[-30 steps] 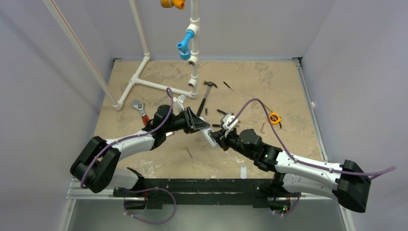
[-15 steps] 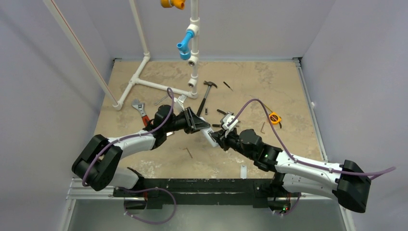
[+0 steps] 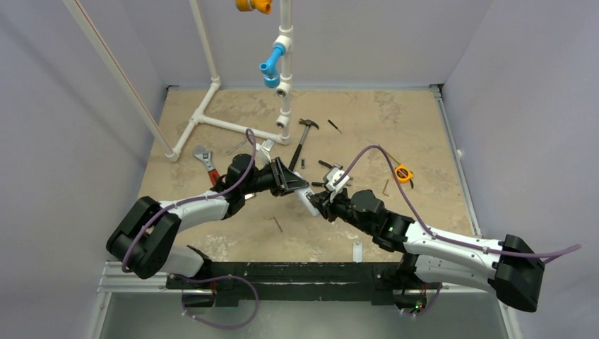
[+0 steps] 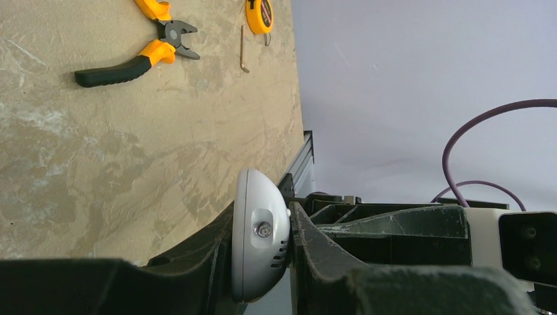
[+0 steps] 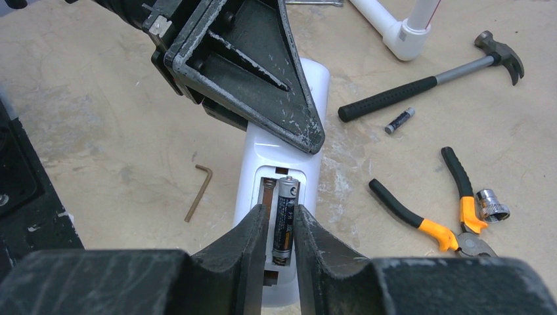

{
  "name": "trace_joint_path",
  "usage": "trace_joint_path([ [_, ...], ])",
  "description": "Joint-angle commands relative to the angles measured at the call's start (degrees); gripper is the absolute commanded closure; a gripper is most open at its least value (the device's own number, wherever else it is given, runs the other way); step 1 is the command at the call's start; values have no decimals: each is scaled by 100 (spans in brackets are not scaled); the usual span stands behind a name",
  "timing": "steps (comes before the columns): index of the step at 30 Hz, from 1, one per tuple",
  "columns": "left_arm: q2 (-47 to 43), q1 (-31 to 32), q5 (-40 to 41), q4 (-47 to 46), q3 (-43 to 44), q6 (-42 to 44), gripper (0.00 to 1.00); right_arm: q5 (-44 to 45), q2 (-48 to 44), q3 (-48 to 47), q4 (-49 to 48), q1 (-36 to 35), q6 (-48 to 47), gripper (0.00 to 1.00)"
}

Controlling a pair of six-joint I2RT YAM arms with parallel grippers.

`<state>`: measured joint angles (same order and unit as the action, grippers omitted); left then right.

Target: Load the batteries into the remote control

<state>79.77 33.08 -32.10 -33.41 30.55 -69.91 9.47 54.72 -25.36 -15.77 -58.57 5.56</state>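
Where the two arms converge, table [image 3: 395, 120]: flat tan mottled slab strewn with tools.
left gripper [image 4: 261, 216]: black jaws clamped on one end of the slim white plastic remote control [image 5: 276, 157].
right gripper [image 5: 280, 213]: black jaws narrowly apart, flanking the small dark grey cylindrical seated battery [image 5: 287, 197]; a pinch cannot be told.
remote control: back upward, compartment uncovered, between both grippers.
hammer [image 5: 427, 82]: steel head, black grip, beyond the remote control.
pliers [image 5: 465, 209]: orange-and-black handles, near the hammer.
seated battery: inside the uncovered compartment.
loose battery [image 5: 399, 121]: matching grey cylinder, just beside the hammer's grip.
hex key [image 5: 199, 193]: thin L-shaped metal rod, flat on the table.
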Motion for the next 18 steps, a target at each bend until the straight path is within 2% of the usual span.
trace_joint_path([
  [1,0,52,-238,-646,228,-188,100,86,-64,31,293,-15,2,78],
  [18,166,67,-258,-665,72,-148,100,151,-170,-409,341,-15,-73,63],
])
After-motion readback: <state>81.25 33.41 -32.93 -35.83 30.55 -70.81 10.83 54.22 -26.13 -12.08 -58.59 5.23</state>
